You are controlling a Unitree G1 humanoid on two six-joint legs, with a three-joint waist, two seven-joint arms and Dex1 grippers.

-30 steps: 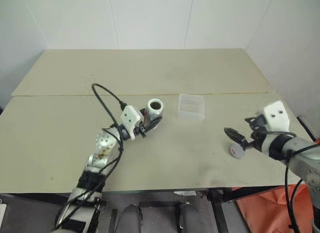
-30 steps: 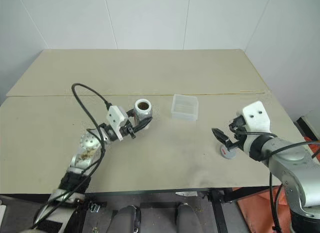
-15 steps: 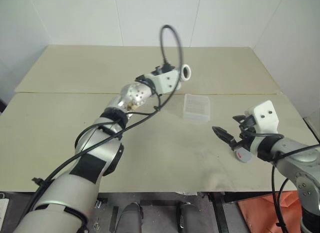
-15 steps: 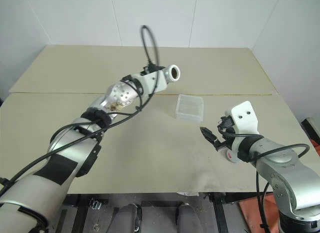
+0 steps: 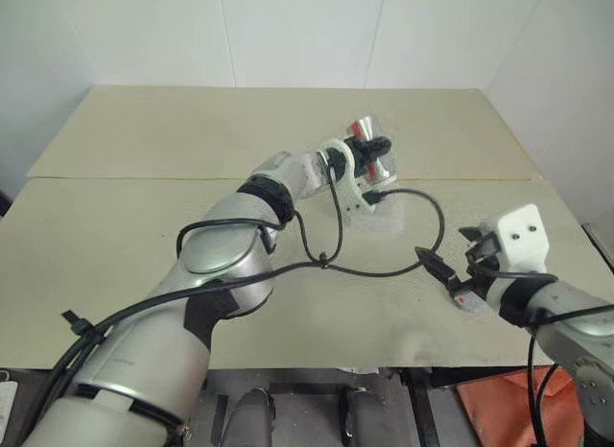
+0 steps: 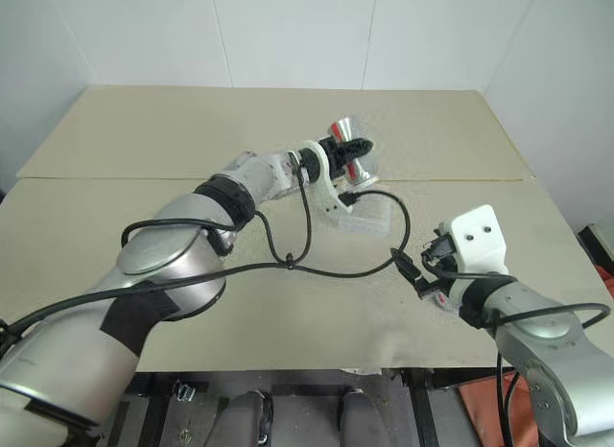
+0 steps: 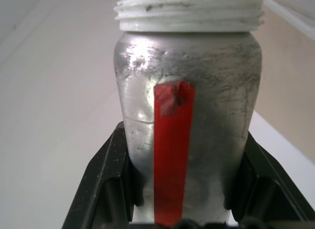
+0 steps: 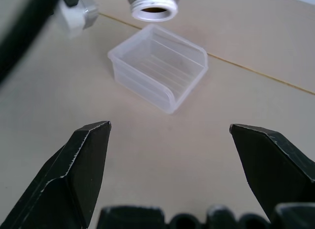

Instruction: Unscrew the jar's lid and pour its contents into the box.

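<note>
Jar [image 7: 187,116]: small cylinder with a scuffed, silvery, cloudy wall; a strip of red tape runs along its side; white threaded neck, no cap on it. In the head views it is held in the air, tipped over, above the box. In the right wrist view its open mouth [image 8: 153,7] faces down, just over the box's far edge.
Left end effector [image 5: 369,157]: two black fingers [image 7: 106,180] clamped on the jar's body, one on each side, gripping it firmly.
Box [image 8: 158,67]: shallow rectangular tray of clear, translucent plastic, rounded corners, faint ridges along its inner walls. It sits on the counter, partly hidden under the left arm in the head views. Nothing lies in it.
Right end effector [image 8: 170,150]: black wedge-shaped fingers spread wide apart, holding nothing, pointing toward the box from well back, well above the counter near its right front part.
Lid [image 5: 467,299]: small round grey piece with a touch of red, on the counter below the right end effector, largely hidden by it.
Cable [image 5: 384,260]: black, looping from the left wrist down across the counter.
Counter [image 5: 144,140]: matte beige, flat, made of two boards with a seam running across; faint dark smudges near the front.
Room: plain white walls meeting in corners behind the counter.
</note>
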